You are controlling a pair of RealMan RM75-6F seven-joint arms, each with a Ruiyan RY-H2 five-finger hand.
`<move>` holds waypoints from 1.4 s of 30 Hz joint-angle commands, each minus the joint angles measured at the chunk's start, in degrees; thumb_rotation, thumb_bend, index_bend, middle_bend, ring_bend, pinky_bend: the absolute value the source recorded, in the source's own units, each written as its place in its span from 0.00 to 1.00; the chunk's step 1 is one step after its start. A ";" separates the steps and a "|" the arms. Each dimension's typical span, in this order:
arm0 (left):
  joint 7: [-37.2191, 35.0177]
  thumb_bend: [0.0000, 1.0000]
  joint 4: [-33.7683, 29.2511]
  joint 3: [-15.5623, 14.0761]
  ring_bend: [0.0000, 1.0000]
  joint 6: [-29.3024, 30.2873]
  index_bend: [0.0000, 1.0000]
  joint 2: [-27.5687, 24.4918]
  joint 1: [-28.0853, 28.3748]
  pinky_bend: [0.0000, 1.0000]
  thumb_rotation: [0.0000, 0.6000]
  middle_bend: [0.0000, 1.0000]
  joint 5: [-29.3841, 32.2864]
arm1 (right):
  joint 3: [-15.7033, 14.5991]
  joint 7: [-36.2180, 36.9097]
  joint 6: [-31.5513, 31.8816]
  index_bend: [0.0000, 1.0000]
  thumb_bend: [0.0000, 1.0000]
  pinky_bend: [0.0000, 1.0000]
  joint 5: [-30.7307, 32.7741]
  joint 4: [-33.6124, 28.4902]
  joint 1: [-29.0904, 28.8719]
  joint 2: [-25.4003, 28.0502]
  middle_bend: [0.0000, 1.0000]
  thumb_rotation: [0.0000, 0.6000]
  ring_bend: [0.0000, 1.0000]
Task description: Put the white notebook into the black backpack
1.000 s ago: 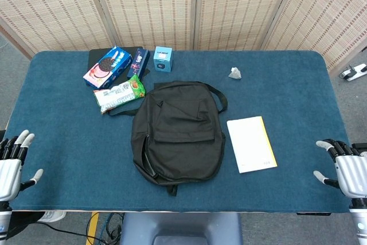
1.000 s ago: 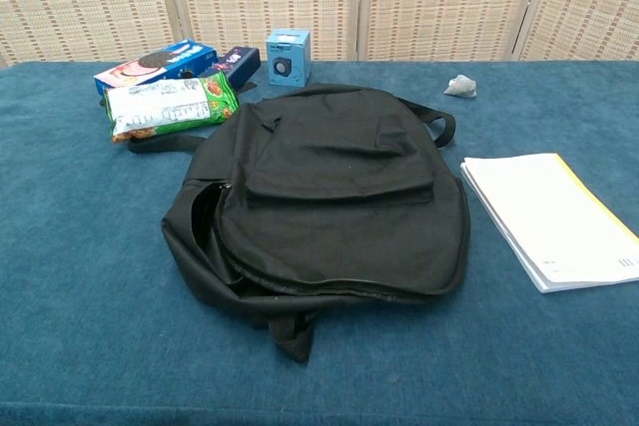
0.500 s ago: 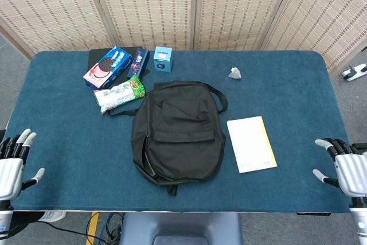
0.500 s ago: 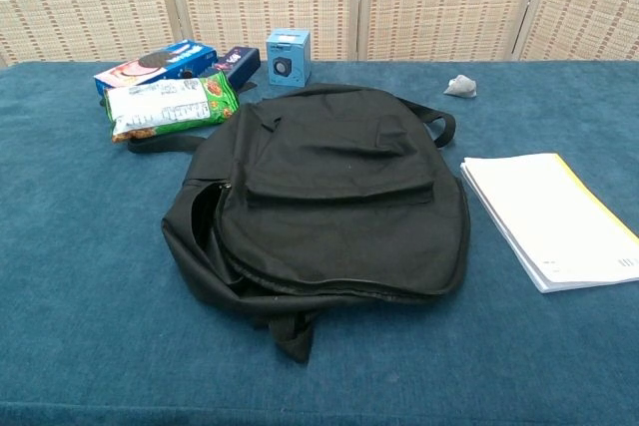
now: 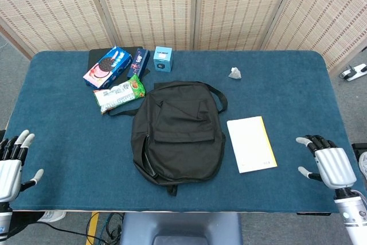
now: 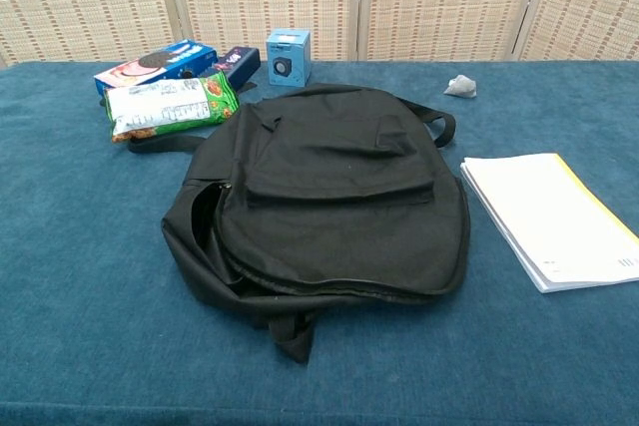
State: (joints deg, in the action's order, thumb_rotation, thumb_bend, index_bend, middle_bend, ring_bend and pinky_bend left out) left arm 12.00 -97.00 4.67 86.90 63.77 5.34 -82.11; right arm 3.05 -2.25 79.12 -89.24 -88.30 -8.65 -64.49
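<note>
White notebook (image 5: 251,143) lies flat on the blue table (image 5: 69,136), just beside the black backpack (image 5: 178,130), at the backpack's 3 o'clock and apart from it. A yellow strip runs along the notebook's right edge. The backpack lies flat near the middle of the table, front pocket up, straps toward the far edge.

The head view alone shows both hands. The left hand (image 5: 11,167) hovers at the table's near left corner, at about 8 o'clock from the backpack, fingers spread and holding nothing. The right hand (image 5: 325,163) hovers over the near right part of the table, at 4 o'clock from the notebook and well apart from it, fingers also spread and empty.

The chest view shows neither hand. Instead it looks low across the table and shows the backpack's zipper gaping open along its near left side, which the head view barely reveals.

At the backpack's 11 o'clock sit a green snack bag (image 5: 119,94), a cookie box (image 5: 107,67) and a small blue box (image 5: 163,59). A crumpled grey scrap (image 5: 235,73) lies at 1 o'clock.
</note>
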 commanded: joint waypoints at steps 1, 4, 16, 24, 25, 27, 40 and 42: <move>-0.07 0.26 0.01 0.01 0.05 0.03 0.05 0.00 -0.03 0.03 1.00 0.05 0.03 | -0.53 -1.33 -2.76 0.21 0.05 0.33 -0.61 1.11 -1.69 -1.38 0.24 1.00 0.19; -0.26 0.26 0.07 0.02 0.05 0.10 0.05 0.02 -0.09 0.03 1.00 0.05 0.06 | -0.94 -2.14 -5.63 0.17 0.04 0.29 -1.00 2.11 -3.51 -2.77 0.19 1.00 0.13; -1.23 0.26 0.47 -0.18 0.06 0.16 0.05 -0.13 -0.61 0.03 1.00 0.05 0.48 | -2.50 1.41 -11.88 0.01 0.04 0.12 -2.68 12.00 -8.52 -9.81 0.03 1.00 0.00; -1.30 0.26 0.51 -0.29 0.06 0.25 0.05 -0.06 -0.90 0.03 1.00 0.05 0.69 | -3.62 2.58 -14.21 0.01 0.04 0.10 -3.00 17.47 -10.40 -12.79 0.02 1.00 0.00; -1.33 0.26 0.49 -0.29 0.06 0.28 0.05 -0.07 -0.93 0.03 1.00 0.05 0.68 | -3.75 2.77 -14.36 0.01 0.04 0.10 -3.08 18.12 -10.57 -13.08 0.02 1.00 0.00; -1.33 0.26 0.45 -0.27 0.06 0.29 0.05 -0.08 -0.95 0.03 1.00 0.05 0.69 | -3.96 3.24 -14.56 0.01 0.04 0.09 -3.26 19.37 -10.91 -13.66 0.02 1.00 0.00; -1.13 0.26 0.33 -0.32 0.06 0.39 0.05 0.15 -1.09 0.03 1.00 0.05 0.59 | -5.38 5.40 -16.04 0.01 0.04 0.09 -3.83 25.28 -12.81 -16.69 0.02 1.00 0.00; -1.17 0.26 0.35 -0.31 0.06 0.34 0.05 0.15 -1.10 0.03 1.00 0.05 0.64 | -5.36 5.37 -16.28 0.01 0.04 0.09 -3.68 25.62 -13.11 -17.02 0.02 1.00 0.00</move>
State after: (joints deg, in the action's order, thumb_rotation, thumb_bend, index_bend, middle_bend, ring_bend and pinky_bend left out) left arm 10.83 -96.65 4.36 87.25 63.92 4.24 -81.48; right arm -2.30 3.12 62.90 -92.95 -62.72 -21.72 -81.45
